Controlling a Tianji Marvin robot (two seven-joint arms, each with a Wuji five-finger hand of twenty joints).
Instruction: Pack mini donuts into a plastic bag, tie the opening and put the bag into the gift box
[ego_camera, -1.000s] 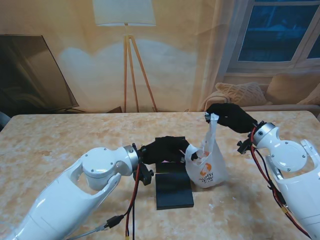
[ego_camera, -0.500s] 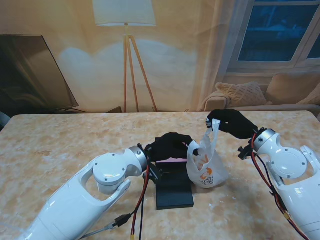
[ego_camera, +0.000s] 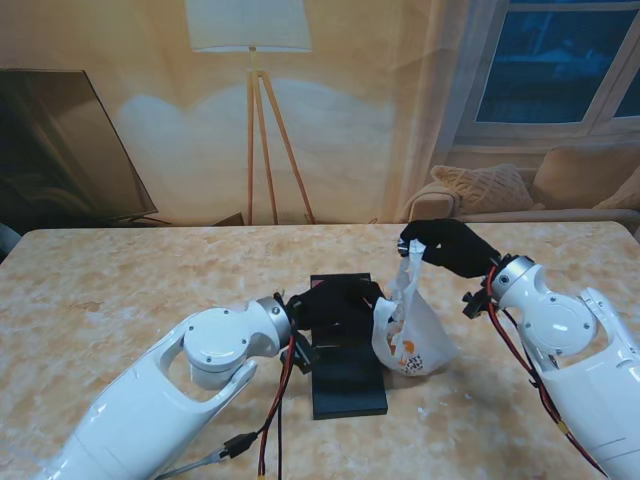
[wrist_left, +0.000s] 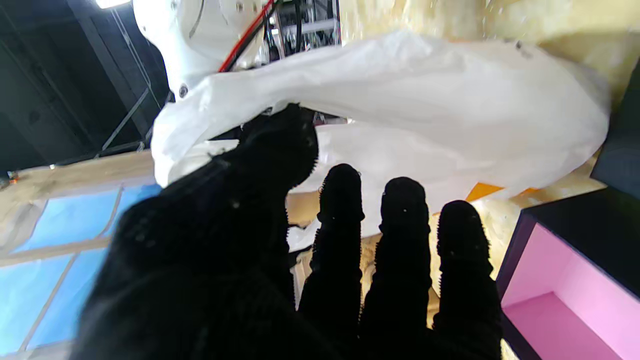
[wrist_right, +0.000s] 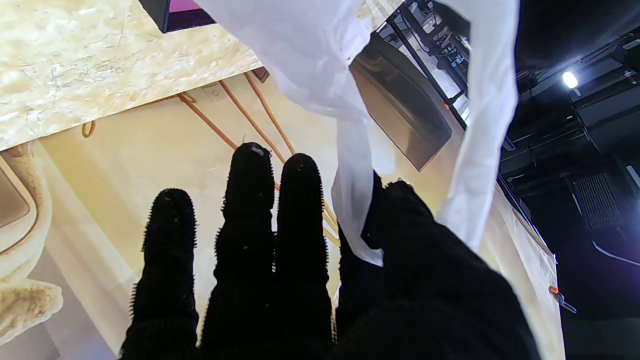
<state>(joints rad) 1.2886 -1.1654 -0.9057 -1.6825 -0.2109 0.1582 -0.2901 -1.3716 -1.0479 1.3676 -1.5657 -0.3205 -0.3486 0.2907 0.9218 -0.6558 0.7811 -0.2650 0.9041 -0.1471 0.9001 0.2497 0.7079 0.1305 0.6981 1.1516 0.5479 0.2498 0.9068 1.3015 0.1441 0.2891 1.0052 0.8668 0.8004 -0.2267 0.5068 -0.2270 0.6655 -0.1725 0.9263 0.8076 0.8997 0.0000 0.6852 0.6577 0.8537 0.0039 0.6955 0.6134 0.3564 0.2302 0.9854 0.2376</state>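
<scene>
A white plastic bag (ego_camera: 412, 338) with orange print stands on the table right of the black gift box (ego_camera: 322, 282), whose inside is pink (wrist_left: 565, 280). My right hand (ego_camera: 442, 246) holds one bag handle (wrist_right: 356, 210) up above the bag, pinched between thumb and forefinger. My left hand (ego_camera: 335, 300) is over the box, thumb (wrist_left: 282, 145) pressed into the bag's other rim (wrist_left: 350, 85), the other fingers (wrist_left: 405, 235) stretched out. What lies inside the bag cannot be made out.
The box's flat black lid (ego_camera: 348, 385) lies on the table (ego_camera: 150, 270), nearer to me than the box. Red and black cables (ego_camera: 275, 410) hang from my left forearm. A floor lamp and a sofa stand beyond the far edge.
My right hand has moved left and a little lower with the handle, so the bag has slackened and shifted toward the box. My left hand has drawn back slightly over the box.
</scene>
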